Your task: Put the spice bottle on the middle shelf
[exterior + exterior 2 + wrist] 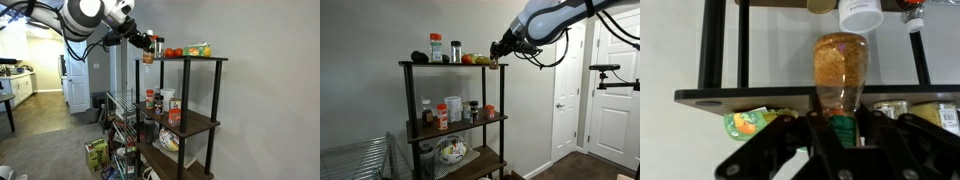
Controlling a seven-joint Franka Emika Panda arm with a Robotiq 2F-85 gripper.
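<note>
My gripper [150, 46] is shut on the spice bottle [148, 58] and holds it in the air at the end of the top board of the black-framed shelving unit, as both exterior views show [497, 57]. In the wrist view the bottle [840, 62] has reddish-orange contents and a rounded glass base pointing away from the jaws [840, 118], which clamp its green-labelled end. The middle shelf [200, 126], a dark brown board, lies one tier below the gripper and carries several jars; it also shows in an exterior view [488, 120].
The top board holds red tomatoes [174, 52], a yellow-green packet [198, 49], avocados [436, 47] and a white bottle [455, 50]. A ball [450, 151] sits on the bottom board. A wire rack [120, 108] stands beside the unit. White doors [612, 90] are behind.
</note>
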